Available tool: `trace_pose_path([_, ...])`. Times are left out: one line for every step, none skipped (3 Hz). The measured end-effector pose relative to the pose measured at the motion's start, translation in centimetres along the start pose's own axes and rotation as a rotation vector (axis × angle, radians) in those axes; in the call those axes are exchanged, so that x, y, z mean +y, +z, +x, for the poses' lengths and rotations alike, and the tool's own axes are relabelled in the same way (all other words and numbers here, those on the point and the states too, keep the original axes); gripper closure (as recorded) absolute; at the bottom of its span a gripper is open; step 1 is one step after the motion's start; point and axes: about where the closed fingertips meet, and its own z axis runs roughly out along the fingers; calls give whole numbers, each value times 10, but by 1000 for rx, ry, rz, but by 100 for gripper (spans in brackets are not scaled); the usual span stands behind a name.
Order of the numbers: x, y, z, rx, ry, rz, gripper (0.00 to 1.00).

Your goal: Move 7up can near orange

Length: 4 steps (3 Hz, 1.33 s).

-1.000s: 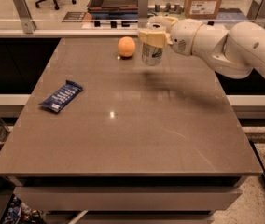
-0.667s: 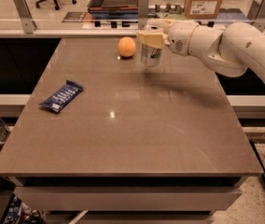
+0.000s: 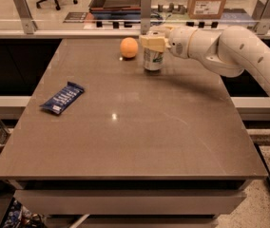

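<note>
The 7up can (image 3: 152, 60), silver-white with green marks, stands upright on the brown table (image 3: 135, 127) near its far edge. The orange (image 3: 129, 47) sits just to the can's left, a small gap between them. My gripper (image 3: 153, 42) comes in from the right on a white arm (image 3: 220, 49). Its cream fingers (image 3: 155, 43) wrap the can's top. The can's base looks to be on or just above the tabletop.
A flat blue snack wrapper (image 3: 62, 98) lies at the table's left side. A glass barrier with metal posts (image 3: 145, 11) runs along the table's far edge. A cardboard box (image 3: 207, 0) stands behind it at the right.
The gripper and the can have moved a little left and down, closer to the orange. The orange and the wrapper have not moved.
</note>
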Motion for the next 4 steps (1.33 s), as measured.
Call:
trace_pose_path([-1,0,1,1,1,0,100])
trace_pose_path([1,3,0,0,2,-5,83])
trace_pose_path([3,6,0,0,2,-9,60])
trace_pose_path([5,8,0,-1,2,-14,37])
